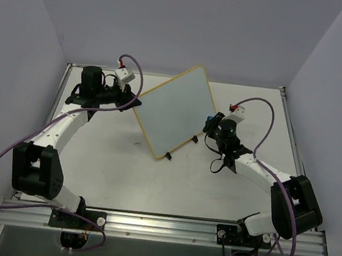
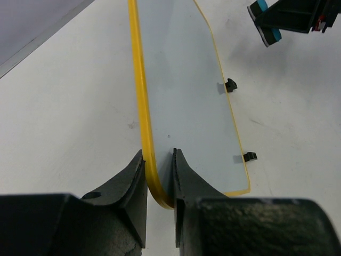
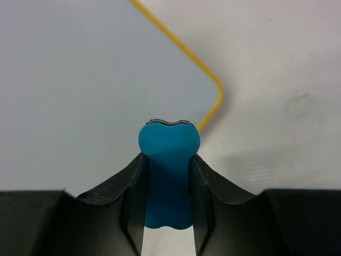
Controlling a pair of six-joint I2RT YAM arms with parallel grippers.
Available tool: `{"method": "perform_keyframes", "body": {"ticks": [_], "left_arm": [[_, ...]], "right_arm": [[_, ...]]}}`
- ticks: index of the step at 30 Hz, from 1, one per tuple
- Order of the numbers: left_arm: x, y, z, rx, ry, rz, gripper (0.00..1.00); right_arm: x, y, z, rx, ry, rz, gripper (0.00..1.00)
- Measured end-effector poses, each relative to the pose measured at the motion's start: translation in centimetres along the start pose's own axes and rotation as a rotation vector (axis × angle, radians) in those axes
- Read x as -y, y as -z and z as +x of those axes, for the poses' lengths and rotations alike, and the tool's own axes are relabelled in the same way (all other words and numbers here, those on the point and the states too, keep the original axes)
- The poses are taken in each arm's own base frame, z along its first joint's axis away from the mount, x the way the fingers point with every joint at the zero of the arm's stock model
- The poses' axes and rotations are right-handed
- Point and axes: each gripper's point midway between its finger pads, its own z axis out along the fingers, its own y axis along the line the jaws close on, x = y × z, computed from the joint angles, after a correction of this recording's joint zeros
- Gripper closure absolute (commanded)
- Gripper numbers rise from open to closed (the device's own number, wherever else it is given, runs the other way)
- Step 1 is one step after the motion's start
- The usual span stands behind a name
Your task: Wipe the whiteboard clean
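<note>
The whiteboard is a white board with a yellow frame and two black clip feet; its face is blank. It stands tilted at the table's middle. My left gripper is shut on the board's left corner, with the frame clamped between the fingers in the left wrist view. My right gripper is shut on the blue bone-shaped eraser, just off the board's right edge. In the right wrist view the eraser points at the board near its rounded corner. The eraser also shows in the left wrist view.
The white table is walled at the back and both sides. A metal rail runs along the near edge by the arm bases. Purple cables loop from both arms.
</note>
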Motion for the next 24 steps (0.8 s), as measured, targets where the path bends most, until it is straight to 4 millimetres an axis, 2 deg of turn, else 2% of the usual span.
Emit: {"method": "perform_keyframes", "body": {"ticks": [3,7,15,20,24], "left_arm": [[0.0,0.2,0.0,-0.002,0.002,-0.015,0.97],[-0.2,0.3,0.1,-0.013,0.010,-0.030,0.98],[-0.1,0.5,0.0,-0.041,0.020,-0.046,0.98],[-0.2,0.8,0.0,-0.045,0.017,-0.061,0.98],[0.1,1.1,-0.1,-0.043,0.013,-0.065,0.98]], "right_arm": [[4.1,0.2,-0.9,-0.041,-0.014,0.083,1.00],[8.8,1.5,-1.8,-0.091,-0.022,0.205,1.00],[15.2,3.9,-2.3,-0.168,-0.022,0.392,1.00],[18.1,4.8,-2.2,-0.197,-0.018,0.466,1.00],[19.4,5.0,-1.5,-0.232,-0.008,0.498,1.00]]}}
